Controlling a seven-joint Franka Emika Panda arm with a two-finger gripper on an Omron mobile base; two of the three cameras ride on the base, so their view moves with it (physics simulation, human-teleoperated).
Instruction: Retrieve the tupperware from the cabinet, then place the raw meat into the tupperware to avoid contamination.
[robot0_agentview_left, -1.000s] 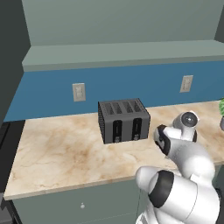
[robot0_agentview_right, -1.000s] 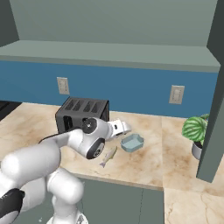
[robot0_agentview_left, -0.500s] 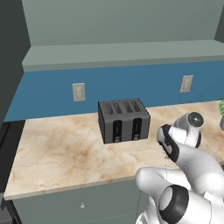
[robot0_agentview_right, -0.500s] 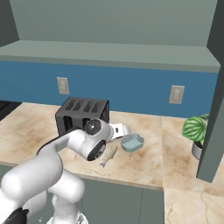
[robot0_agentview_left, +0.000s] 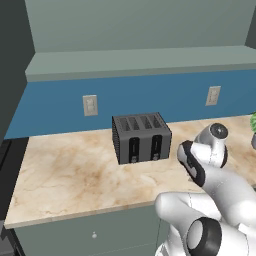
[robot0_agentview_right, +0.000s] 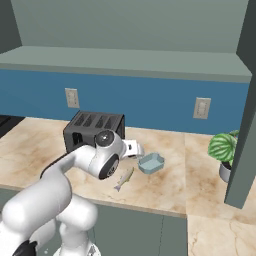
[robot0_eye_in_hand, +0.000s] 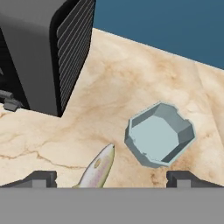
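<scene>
Claw (robot0_eye_in_hand: 111, 179) wide open, holding nothing, low over beige marble table (robot0_eye_in_hand: 118, 78). Slim silvery-grey fish (robot0_eye_in_hand: 97, 169) flat on the table, below and clear of the fingertips (robot0_eye_in_hand: 41, 178), near front edge. Small pale blue-grey octagonal container (robot0_eye_in_hand: 159, 133) just beside, empty. Dark grey four-slot toaster (robot0_agentview_right: 95, 129) nearer back edge.

Empty tupperware (robot0_eye_in_hand: 159, 134) beside fish (robot0_eye_in_hand: 97, 168), apart
</scene>
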